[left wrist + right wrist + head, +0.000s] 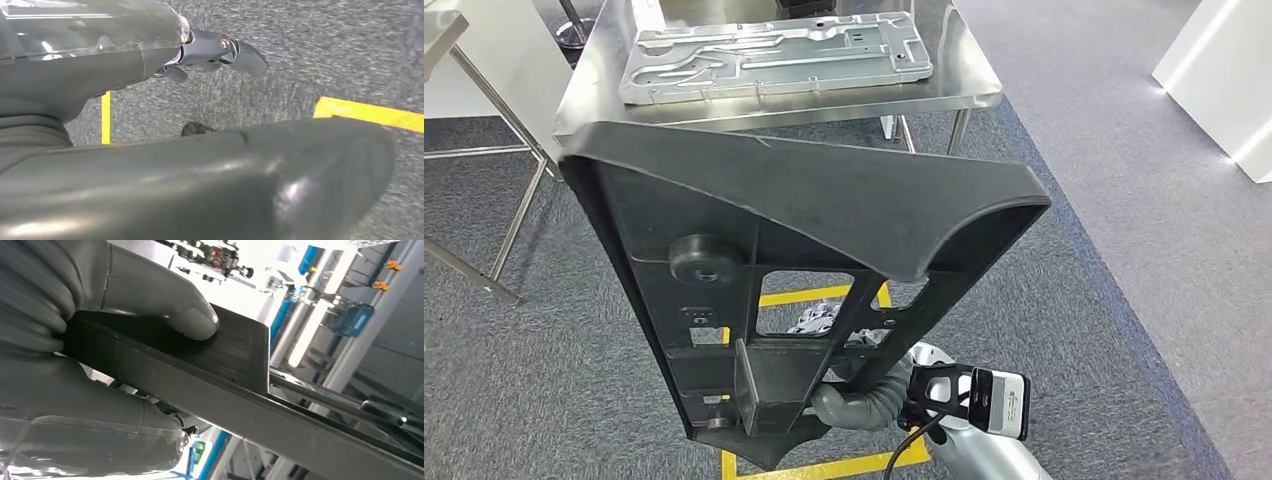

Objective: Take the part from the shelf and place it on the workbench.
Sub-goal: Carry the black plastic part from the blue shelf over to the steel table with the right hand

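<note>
Large black plastic part (794,250) is up off any surface, held tilted in front of the robot over the grey carpet (1064,300), its wide flanged top edge toward the workbench and its narrow end low by the robot's body. The back side faces the head camera: ribs, cut-out windows and a round boss. Right hand (100,340) is clamped on the part: in the right wrist view the thumb (192,320) presses flat on a black plate section while the rest of the hand wraps under the edge. In the head view the right forearm (964,420), with its ribbed grey cover and wrist camera, comes up under the part's lower end. Left hand (210,52): the left wrist view shows dark fingers (247,57) curled and extended over the carpet with nothing between them, and the hand's own grey-gloved thumb sits close in front of the camera; cannot tell if that hand bears on the part anywhere. Stainless workbench (964,85) is ahead, beyond the part's top edge. A stamped silver metal panel (774,55) lies flat on it, covering most of the visible benchtop. Yellow floor tape (824,295) shows through the part's windows.
</note>
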Action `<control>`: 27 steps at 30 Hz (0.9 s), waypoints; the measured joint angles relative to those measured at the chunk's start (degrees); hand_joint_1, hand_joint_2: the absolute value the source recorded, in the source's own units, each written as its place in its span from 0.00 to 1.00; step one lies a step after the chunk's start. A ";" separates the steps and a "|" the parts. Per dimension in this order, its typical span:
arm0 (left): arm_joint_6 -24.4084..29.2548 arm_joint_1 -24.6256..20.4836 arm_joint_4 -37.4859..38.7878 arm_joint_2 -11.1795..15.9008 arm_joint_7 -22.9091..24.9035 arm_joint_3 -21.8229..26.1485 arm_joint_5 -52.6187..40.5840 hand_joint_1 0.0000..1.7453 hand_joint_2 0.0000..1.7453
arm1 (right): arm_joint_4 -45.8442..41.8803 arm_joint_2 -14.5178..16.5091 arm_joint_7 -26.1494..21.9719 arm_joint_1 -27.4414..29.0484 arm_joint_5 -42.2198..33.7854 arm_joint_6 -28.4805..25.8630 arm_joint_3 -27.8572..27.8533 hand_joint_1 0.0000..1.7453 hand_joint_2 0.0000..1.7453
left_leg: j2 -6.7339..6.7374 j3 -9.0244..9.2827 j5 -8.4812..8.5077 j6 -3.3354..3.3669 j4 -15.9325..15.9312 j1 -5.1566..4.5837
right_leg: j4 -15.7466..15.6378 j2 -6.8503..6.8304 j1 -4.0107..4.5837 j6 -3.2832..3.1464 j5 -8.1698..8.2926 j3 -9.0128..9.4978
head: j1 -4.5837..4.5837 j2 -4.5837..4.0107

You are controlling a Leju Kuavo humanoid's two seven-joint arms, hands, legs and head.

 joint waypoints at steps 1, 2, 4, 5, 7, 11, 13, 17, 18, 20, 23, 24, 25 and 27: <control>0.00 0.01 0.00 0.00 0.00 0.00 -0.01 0.00 0.00 | 0.00 0.02 0.00 0.00 -0.02 -0.01 0.00 1.00 1.00 | -0.02 -1.46 -1.48 -0.27 3.07 0.12 | -0.18 -0.06 -0.09 -0.26 -0.09 0.34 | 0.00 0.00; 0.01 0.04 0.00 -0.01 0.00 0.00 -0.02 0.00 0.00 | 0.01 0.02 0.00 0.01 0.02 -0.03 0.00 1.00 1.00 | -0.03 -3.59 -3.18 -0.52 7.15 0.19 | -0.23 -0.08 -0.08 -0.43 -0.27 0.56 | -0.01 0.00; 0.03 0.17 0.00 0.02 0.00 0.00 -0.04 0.00 0.00 | 0.05 0.00 0.00 0.12 0.37 -0.28 0.00 1.00 1.00 | -0.02 -7.77 -5.07 -0.85 14.05 0.29 | -0.18 -0.07 -0.03 -0.55 -0.64 0.88 | -0.01 0.00; 0.03 0.22 0.00 0.02 0.00 0.00 -0.05 0.00 0.00 | 0.07 -0.01 0.00 0.16 0.66 -0.45 0.00 1.00 1.00 | -0.02 -8.62 -4.35 -0.88 14.70 0.30 | -0.15 -0.04 -0.03 -0.52 -0.88 1.13 | -0.01 0.00; 0.03 0.25 0.00 0.03 0.00 0.00 -0.07 0.00 0.00 | 0.09 -0.01 0.00 0.15 1.06 -0.75 0.00 1.00 1.00 | 0.03 -6.92 0.08 -0.68 9.26 0.30 | -0.09 -0.04 -0.03 -0.33 -1.46 1.91 | -0.01 0.00; 0.03 0.02 0.00 0.05 0.01 0.00 -0.08 0.00 0.00 | 0.16 -0.01 0.00 0.05 1.28 -1.29 0.03 1.00 1.00 | 1.32 -2.49 4.30 0.76 -1.45 -0.38 | 0.05 -0.34 0.39 0.60 -2.49 2.75 | -0.01 0.00; 0.03 0.00 0.00 0.04 0.01 0.00 -0.13 0.00 0.00 | 0.15 -0.01 0.00 0.04 0.99 -1.38 0.10 1.00 1.00 | 0.93 -2.52 4.17 1.42 -1.63 -0.32 | 0.01 -0.54 0.47 1.25 -2.77 2.82 | -0.01 0.00; 0.03 0.02 0.00 0.03 0.00 0.00 -0.33 0.00 0.00 | -0.31 -0.11 0.00 0.06 -0.10 -0.90 0.13 1.00 1.00 | 0.61 -1.82 3.89 2.68 -2.03 0.00 | 8.42 -0.44 0.23 2.28 -7.08 -1.11 | 0.00 0.00; 0.03 0.03 0.00 0.03 0.00 0.00 -0.39 0.00 0.00 | -0.37 -0.19 0.00 0.16 -0.16 -0.84 0.12 1.00 1.00 | 0.56 -1.71 3.72 2.87 -2.02 -0.04 | 12.77 -0.43 0.15 2.39 -8.72 -3.64 | -0.01 0.00; 0.03 0.09 0.00 0.03 0.00 0.00 -0.46 0.00 0.00 | -0.39 -0.41 0.00 0.39 -0.19 -0.83 0.11 1.00 1.00 | 0.43 -1.36 3.35 2.93 -2.00 -0.09 | 17.77 -0.43 0.03 2.49 -9.24 -7.24 | -0.01 0.00; 0.03 0.10 0.00 0.02 0.00 0.00 -0.50 0.00 0.00 | -0.50 -0.57 -0.01 0.50 -0.18 -0.64 0.08 1.00 1.00 | 0.18 -0.18 2.54 2.66 -1.99 -0.16 | 9.47 -0.43 0.05 1.94 -2.65 -4.62 | 0.00 0.00; 0.03 0.08 0.00 -0.02 0.00 0.00 -0.51 0.00 0.00 | -0.57 -0.58 -0.01 0.50 -0.17 -0.47 0.04 1.00 1.00 | 0.12 0.15 2.21 2.45 -1.94 -0.28 | 5.49 -0.45 0.20 1.64 -0.83 -2.93 | 0.01 0.00; 0.03 0.05 0.00 -0.06 0.00 0.00 -0.53 0.00 0.00 | -0.66 -0.59 -0.01 0.52 -0.17 -0.31 -0.02 1.00 1.00 | 0.09 0.35 1.91 2.20 -1.91 -0.36 | 2.66 -0.46 0.33 1.39 0.22 -1.75 | 0.01 0.00; 0.03 0.02 0.00 -0.13 0.00 0.00 -0.55 0.00 0.00 | -0.77 -0.60 -0.01 0.60 -0.17 -0.11 -0.14 1.00 1.00 | 0.11 0.48 1.51 1.56 -1.93 -0.42 | 0.97 -0.39 0.60 1.01 0.14 -1.07 | 0.01 0.00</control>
